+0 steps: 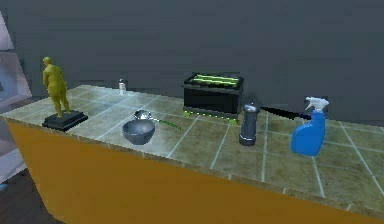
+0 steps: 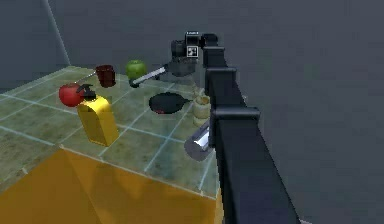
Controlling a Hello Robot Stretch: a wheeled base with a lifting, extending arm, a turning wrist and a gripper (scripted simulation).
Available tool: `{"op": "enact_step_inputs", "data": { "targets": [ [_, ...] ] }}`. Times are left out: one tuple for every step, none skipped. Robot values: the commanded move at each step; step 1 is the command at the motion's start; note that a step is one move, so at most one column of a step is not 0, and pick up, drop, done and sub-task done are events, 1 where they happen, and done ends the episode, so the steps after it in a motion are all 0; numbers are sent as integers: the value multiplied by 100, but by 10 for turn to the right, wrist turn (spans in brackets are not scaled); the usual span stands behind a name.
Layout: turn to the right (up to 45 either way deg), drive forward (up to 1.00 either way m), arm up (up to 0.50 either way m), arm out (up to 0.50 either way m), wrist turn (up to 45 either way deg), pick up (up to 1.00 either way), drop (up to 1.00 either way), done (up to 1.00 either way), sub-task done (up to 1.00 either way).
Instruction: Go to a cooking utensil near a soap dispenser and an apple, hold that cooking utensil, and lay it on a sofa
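In the arm side view a dark round pan [image 2: 168, 103] lies on the tiled counter [image 2: 140, 150]. A yellow soap dispenser [image 2: 97, 120] stands near the counter's front, with a red apple [image 2: 70, 93] behind it and a green apple [image 2: 135, 68] farther back. The dark arm [image 2: 240, 150] reaches over the counter. Its gripper [image 2: 165, 72] sits just beyond the pan, beside the green apple, and a thin grey bar [image 2: 150, 77] slants from it. I cannot tell whether the gripper holds anything.
A dark red mug [image 2: 105, 75] stands by the apples, and a grey cylinder [image 2: 197, 143] lies beside the arm. In the forward view the counter [image 1: 120, 180] carries a gold statue [image 1: 58, 90], a grey bowl [image 1: 139, 130], a black toaster [image 1: 214, 93], a dark bottle [image 1: 248, 122] and a blue spray bottle [image 1: 312, 128].
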Motion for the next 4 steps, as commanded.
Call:
{"op": "enact_step_inputs", "data": {
  "targets": [
    [0,0,0,0,180,0,0,0,0],
    [0,0,-14,0,0,0,0,0,0],
    [0,0,0,0,0,100,0,0,0],
    [0,0,10,0,0,0,0,0,0]
  ]
}}
